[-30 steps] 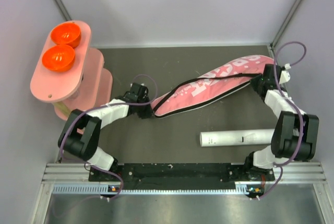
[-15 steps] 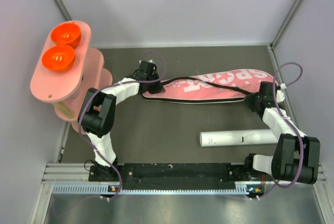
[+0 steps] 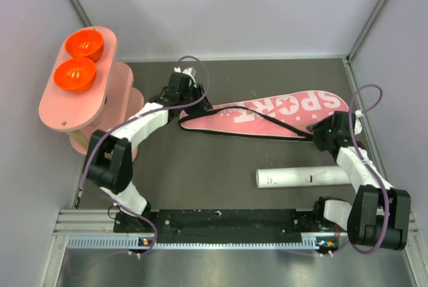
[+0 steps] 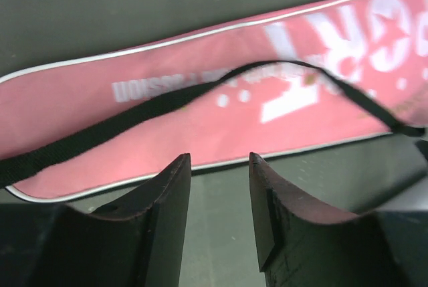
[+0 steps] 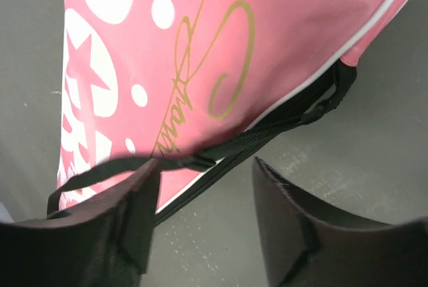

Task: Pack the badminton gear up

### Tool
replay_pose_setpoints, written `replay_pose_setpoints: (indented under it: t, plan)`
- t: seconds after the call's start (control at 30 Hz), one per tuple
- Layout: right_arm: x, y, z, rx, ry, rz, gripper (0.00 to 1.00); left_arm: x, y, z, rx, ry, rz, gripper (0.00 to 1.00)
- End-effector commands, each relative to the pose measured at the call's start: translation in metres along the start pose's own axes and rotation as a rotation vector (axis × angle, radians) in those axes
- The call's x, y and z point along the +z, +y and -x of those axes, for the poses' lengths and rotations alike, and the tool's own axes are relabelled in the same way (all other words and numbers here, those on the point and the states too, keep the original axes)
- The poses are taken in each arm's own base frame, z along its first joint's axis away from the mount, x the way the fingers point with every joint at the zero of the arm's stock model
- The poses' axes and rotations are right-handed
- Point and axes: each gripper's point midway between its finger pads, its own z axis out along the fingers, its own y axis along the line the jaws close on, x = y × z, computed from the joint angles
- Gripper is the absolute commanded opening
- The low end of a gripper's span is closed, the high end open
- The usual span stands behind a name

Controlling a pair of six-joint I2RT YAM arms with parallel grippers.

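Observation:
The pink "SPORT" bag [image 3: 267,114] lies flat across the far half of the dark table, its black strap [image 3: 281,123] draped loosely over it. My left gripper [image 3: 190,105] hovers at the bag's narrow left end; the left wrist view shows it [image 4: 219,163] open, nothing between the fingers, with the bag [image 4: 200,93] just beyond the tips. My right gripper [image 3: 319,137] sits at the bag's wide right end, also open [image 5: 206,166] beside the bag's [image 5: 200,46] zip edge and strap [image 5: 267,130]. A long white tube [image 3: 304,177] lies nearer, in front of the right arm.
A pink oval stand [image 3: 77,100] at the left edge carries two orange bowls [image 3: 85,44] [image 3: 75,73]. Grey walls close in the table on the left, back and right. The metal base rail [image 3: 227,223] runs along the near edge.
Both grippers have opened and let go of the bag, which has settled flat. The left gripper has drawn back off the bag's left end, and the right one sits lower at the right end.

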Motion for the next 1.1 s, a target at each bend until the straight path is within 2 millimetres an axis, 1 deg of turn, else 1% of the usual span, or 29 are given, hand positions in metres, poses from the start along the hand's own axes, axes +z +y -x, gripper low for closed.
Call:
replay_pose_setpoints:
  t: [0.0, 0.03, 0.07, 0.1, 0.13, 0.2, 0.23, 0.27, 0.3, 0.33, 0.4, 0.43, 0.47, 0.5, 0.53, 0.57, 0.6, 0.63, 0.67, 0.7, 0.73, 0.77, 0.8, 0.83, 0.87, 0.9, 0.97, 1.0, 1.07]
  plan:
    - [-0.018, 0.020, 0.006, -0.103, 0.005, 0.065, 0.61, -0.043, -0.050, 0.011, 0.092, -0.055, -0.177, 0.45]
    - [-0.024, 0.020, 0.007, -0.117, -0.002, 0.066, 0.61, -0.047, -0.053, 0.008, 0.102, -0.049, -0.193, 0.45]
    - [-0.029, 0.019, 0.008, -0.156, -0.008, 0.062, 0.62, -0.058, -0.063, 0.007, 0.125, -0.059, -0.225, 0.45]
    - [-0.035, 0.015, 0.011, -0.176, -0.018, 0.039, 0.67, -0.066, -0.070, 0.004, 0.133, -0.053, -0.258, 0.47]
    - [-0.046, 0.018, 0.016, -0.201, -0.046, 0.055, 0.70, -0.081, -0.077, 0.004, 0.144, -0.073, -0.288, 0.47]
    - [-0.061, 0.015, 0.027, -0.273, -0.089, 0.030, 0.76, -0.097, -0.089, -0.004, 0.178, -0.076, -0.355, 0.50]
    - [-0.067, 0.018, 0.030, -0.301, -0.103, 0.037, 0.77, -0.118, -0.103, 0.001, 0.208, -0.116, -0.423, 0.50]
    - [-0.077, 0.023, 0.033, -0.370, -0.123, 0.063, 0.80, -0.128, -0.112, -0.001, 0.236, -0.125, -0.475, 0.51]
    - [-0.087, 0.036, 0.039, -0.409, -0.139, 0.096, 0.80, -0.137, -0.118, -0.006, 0.255, -0.124, -0.521, 0.52]
    - [-0.094, 0.043, 0.033, -0.496, -0.122, 0.126, 0.81, -0.159, -0.132, -0.009, 0.293, -0.135, -0.609, 0.54]
    - [-0.114, 0.072, 0.021, -0.589, -0.099, 0.259, 0.87, -0.179, -0.142, -0.010, 0.334, -0.173, -0.681, 0.56]
    - [-0.124, 0.085, 0.002, -0.686, -0.063, 0.329, 0.90, -0.199, -0.148, -0.009, 0.361, -0.216, -0.718, 0.57]
    - [-0.135, 0.094, -0.004, -0.726, -0.063, 0.377, 0.92, -0.209, -0.151, -0.007, 0.377, -0.246, -0.734, 0.58]
    - [-0.148, 0.105, -0.009, -0.757, -0.066, 0.429, 0.98, -0.217, -0.151, -0.008, 0.386, -0.268, -0.740, 0.58]
    - [-0.156, 0.111, -0.015, -0.789, -0.053, 0.467, 0.99, -0.236, -0.153, -0.004, 0.407, -0.330, -0.751, 0.59]
    - [-0.169, 0.119, -0.028, -0.816, -0.012, 0.543, 0.99, -0.248, -0.155, -0.002, 0.419, -0.364, -0.758, 0.59]
    - [-0.187, 0.130, -0.026, -0.828, -0.031, 0.608, 0.99, -0.259, -0.156, 0.000, 0.433, -0.399, -0.763, 0.59]
    - [-0.199, 0.136, -0.025, -0.830, -0.039, 0.645, 0.99, -0.283, -0.158, 0.002, 0.462, -0.466, -0.782, 0.59]
    - [-0.212, 0.140, -0.024, -0.839, -0.044, 0.684, 0.99, -0.296, -0.158, 0.005, 0.475, -0.514, -0.781, 0.59]
    - [-0.241, 0.151, -0.015, -0.842, -0.109, 0.748, 0.99, -0.311, -0.159, 0.008, 0.490, -0.563, -0.783, 0.60]
    - [-0.254, 0.155, -0.008, -0.855, -0.156, 0.771, 0.99, -0.340, -0.159, 0.010, 0.528, -0.654, -0.792, 0.60]
    - [-0.278, 0.163, 0.002, -0.860, -0.217, 0.813, 0.99, -0.354, -0.156, 0.016, 0.533, -0.721, -0.766, 0.61]
    - [-0.303, 0.163, 0.010, -0.863, -0.291, 0.857, 0.99, -0.383, -0.154, 0.016, 0.551, -0.804, -0.767, 0.63]
    - [-0.318, 0.164, 0.019, -0.872, -0.357, 0.868, 0.99, -0.397, -0.151, 0.019, 0.578, -0.865, -0.741, 0.64]
    - [-0.344, 0.167, 0.029, -0.871, -0.436, 0.904, 0.99, -0.415, -0.145, 0.027, 0.566, -0.943, -0.698, 0.67]
    - [-0.368, 0.162, 0.038, -0.862, -0.520, 0.934, 0.99, -0.439, -0.140, 0.026, 0.574, -1.011, -0.686, 0.68]
    - [-0.402, 0.157, 0.058, -0.843, -0.676, 0.952, 0.99, -0.467, -0.132, 0.029, 0.594, -1.114, -0.643, 0.70]
    - [-0.414, 0.153, 0.064, -0.842, -0.729, 0.948, 0.99, -0.486, -0.126, 0.027, 0.605, -1.183, -0.621, 0.71]
    - [-0.441, 0.145, 0.077, -0.816, -0.819, 0.953, 0.99, -0.507, -0.122, 0.026, 0.615, -1.247, -0.610, 0.72]
